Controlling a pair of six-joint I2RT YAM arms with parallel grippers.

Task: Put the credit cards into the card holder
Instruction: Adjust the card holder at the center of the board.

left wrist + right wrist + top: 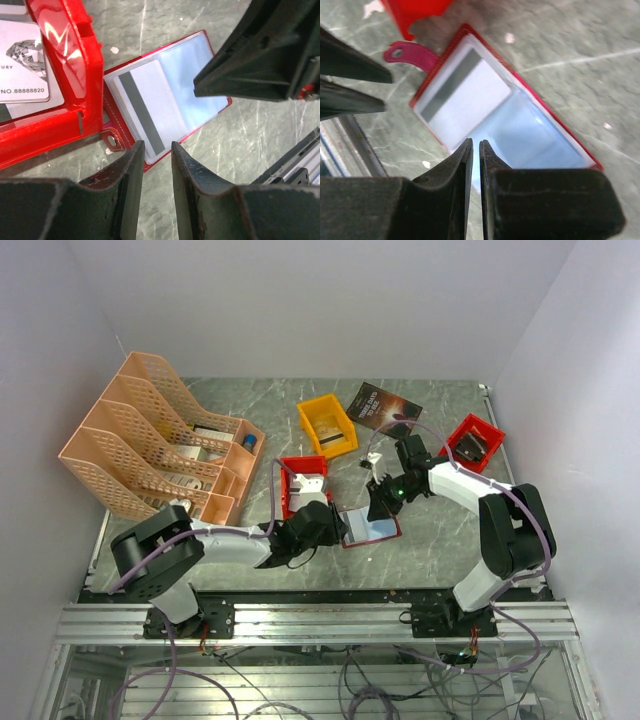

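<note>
On the marbled surface (440, 530), beside a red bin (75, 55), the card holder (200, 110) lies open. One credit card (150, 105) sits in its tab-end pocket. Another card (22, 65) waits in the bin, so work remains. The left hand (155, 150) hovers, narrowly parted and empty. The right hand (475, 147) is almost closed, apparently holding nothing.

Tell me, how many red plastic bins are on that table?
2. One red bin stands mid-table, just left of the open card holder; the second red bin is far right, beyond the right arm. The orange file rack could hide more.
</note>
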